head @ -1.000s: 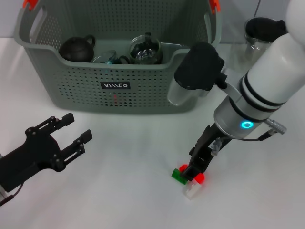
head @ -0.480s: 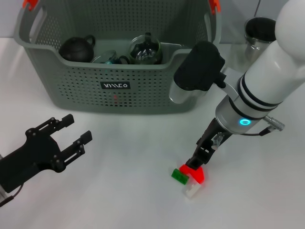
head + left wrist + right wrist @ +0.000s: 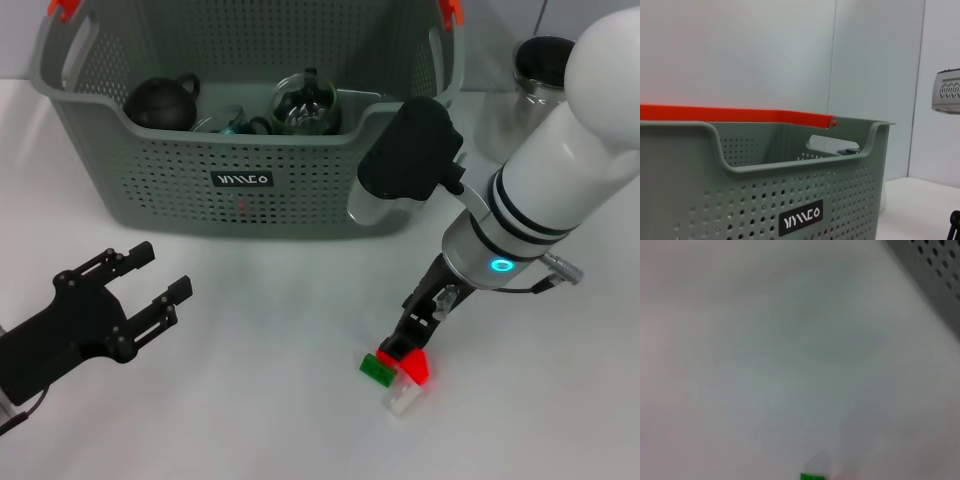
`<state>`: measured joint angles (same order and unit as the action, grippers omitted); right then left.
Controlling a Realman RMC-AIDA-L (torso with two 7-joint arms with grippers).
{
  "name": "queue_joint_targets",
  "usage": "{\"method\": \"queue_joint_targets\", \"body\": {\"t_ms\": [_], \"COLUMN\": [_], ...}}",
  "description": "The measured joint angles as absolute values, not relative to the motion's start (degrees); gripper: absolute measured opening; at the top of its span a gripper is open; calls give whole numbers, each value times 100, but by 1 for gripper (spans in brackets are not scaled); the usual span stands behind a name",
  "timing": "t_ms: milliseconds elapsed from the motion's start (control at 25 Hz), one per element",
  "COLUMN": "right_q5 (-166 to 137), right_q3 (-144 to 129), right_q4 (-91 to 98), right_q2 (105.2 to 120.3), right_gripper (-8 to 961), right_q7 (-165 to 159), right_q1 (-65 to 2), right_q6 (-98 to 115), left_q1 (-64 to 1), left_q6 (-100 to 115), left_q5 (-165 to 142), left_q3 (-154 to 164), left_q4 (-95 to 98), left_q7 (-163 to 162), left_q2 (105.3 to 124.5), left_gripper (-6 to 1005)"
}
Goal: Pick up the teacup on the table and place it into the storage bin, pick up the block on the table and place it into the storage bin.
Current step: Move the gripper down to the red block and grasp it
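With my right gripper part open at the red, green and white plastic block on the white bench, I judged the lift toward the grey-green perforated storage bin had yet to come.

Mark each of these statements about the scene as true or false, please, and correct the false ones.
1. The block lies on the white table, outside the storage bin. True.
2. The right gripper is directly above the block. True.
3. The left gripper is shut on a teacup. False: it is open and holds nothing.
4. The storage bin is empty. False: a dark teapot and a round glass pot are inside it.
5. The block is one single colour. False: it has green, red and white parts.
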<state>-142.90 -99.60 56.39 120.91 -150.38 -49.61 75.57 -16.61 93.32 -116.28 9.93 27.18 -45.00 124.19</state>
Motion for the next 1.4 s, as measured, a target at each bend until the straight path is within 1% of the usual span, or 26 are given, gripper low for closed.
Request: {"method": "queue_joint_targets", "body": {"t_ms": [520, 800, 1080, 1400], "right_q5": [-14181, -14211, -14175, -14016], "right_q3": [-10046, -9978, -10150, -10328], "right_q4": [5173, 5594, 5701, 5661], "right_q2": [12089, 12026, 12078, 12093], "right_gripper": [669, 668, 668, 669], "right_q7": [-15119, -15253, -15176, -15181], "right_q1": [-5102, -4969, -4914, -4901], "right_q6": [7284, 7494, 7378, 7043], "left_q1": [-1670, -1657, -1661, -1653], "left_q6": [9322, 9312, 9254, 9254], "left_q5": [-11637, -11637, -11637, -11637], "left_q3": [993, 993, 1004, 993], "left_q4": [2716, 2716, 2713, 2703], "left_q7": [-4500, -4500, -4500, -4500], "left_q2": [12419, 12419, 12419, 12419], "left_gripper": [629, 628, 629, 629]}}
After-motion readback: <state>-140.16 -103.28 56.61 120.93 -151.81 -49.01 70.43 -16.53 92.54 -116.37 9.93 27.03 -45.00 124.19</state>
